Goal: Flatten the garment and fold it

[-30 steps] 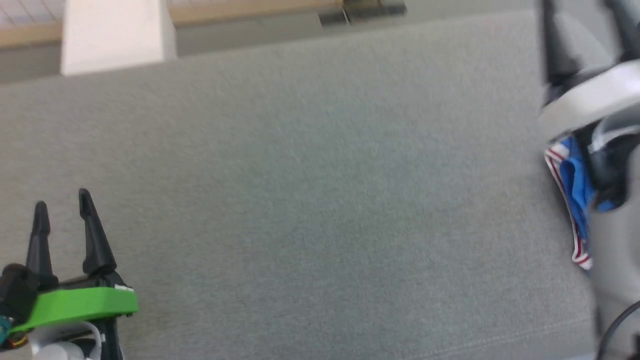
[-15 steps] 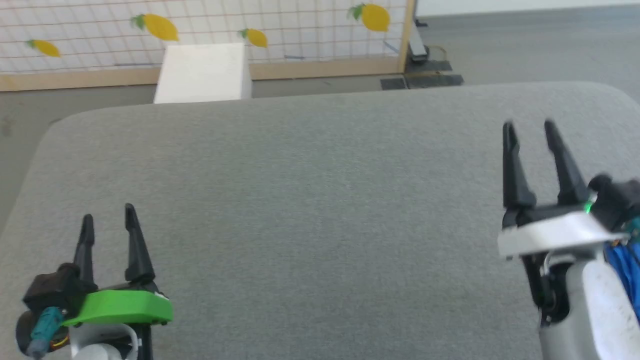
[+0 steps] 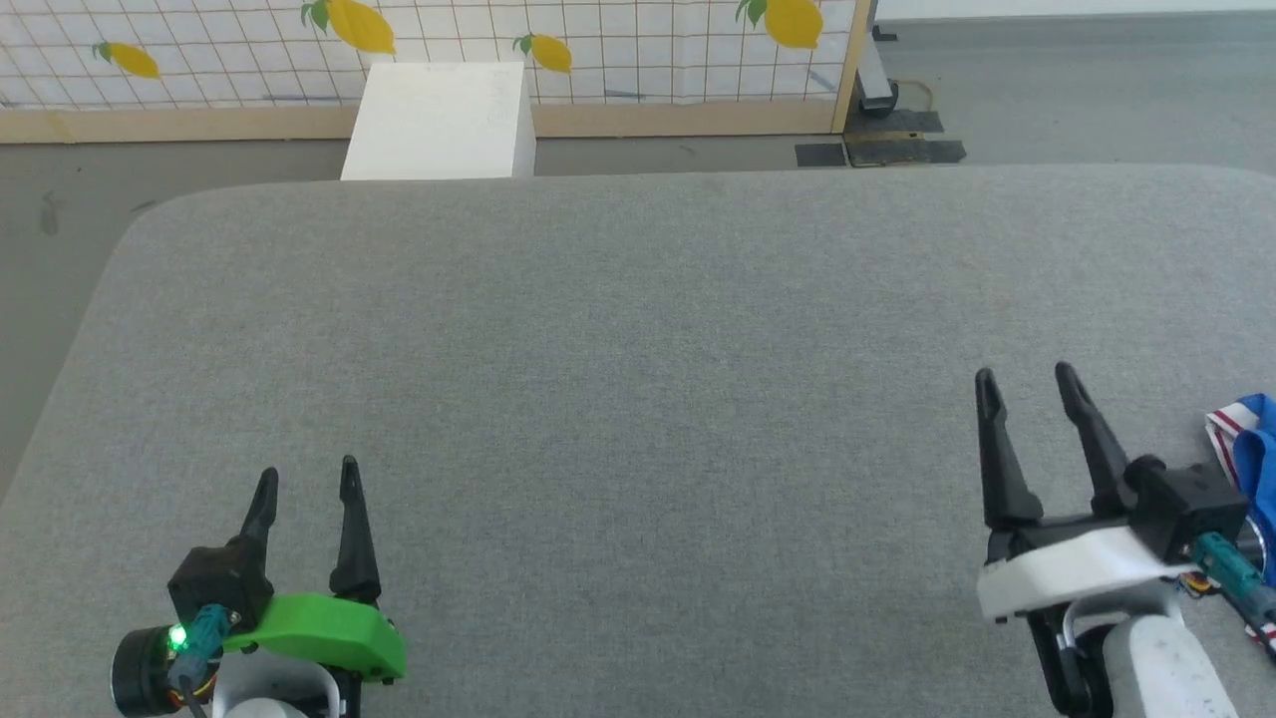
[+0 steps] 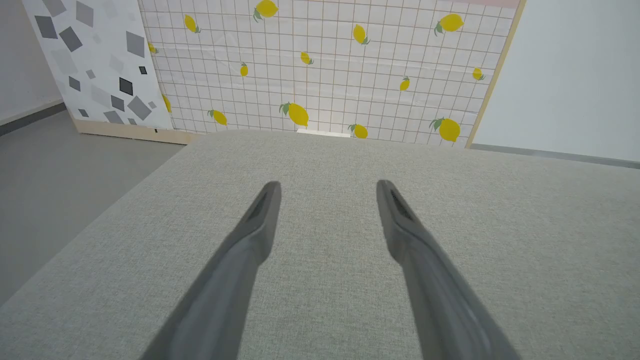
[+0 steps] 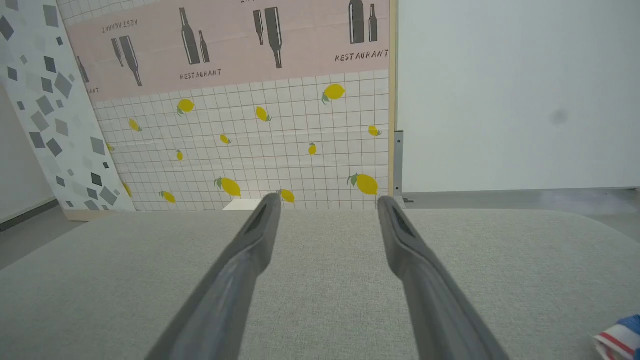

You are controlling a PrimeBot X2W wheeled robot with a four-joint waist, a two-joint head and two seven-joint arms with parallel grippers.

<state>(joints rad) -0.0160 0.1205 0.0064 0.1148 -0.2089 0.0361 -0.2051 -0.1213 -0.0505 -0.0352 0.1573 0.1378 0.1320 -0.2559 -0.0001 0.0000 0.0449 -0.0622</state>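
Garment [image 3: 1252, 444] lay at far right of table [image 3: 638, 329], just beside right gripper [image 3: 1024, 372], cut off by frame edge. We noted right gripper and left gripper [image 3: 307, 469] wide open, empty. We judged flattening and folding already done.

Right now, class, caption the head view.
Left gripper and right gripper open over grey table; garment at right edge.

Grey fabric surface [image 3: 638, 329], white box [image 3: 439, 120] past its far edge, lemon-print panel [image 3: 638, 50] behind, perhaps dark floor mats [image 3: 902, 152]
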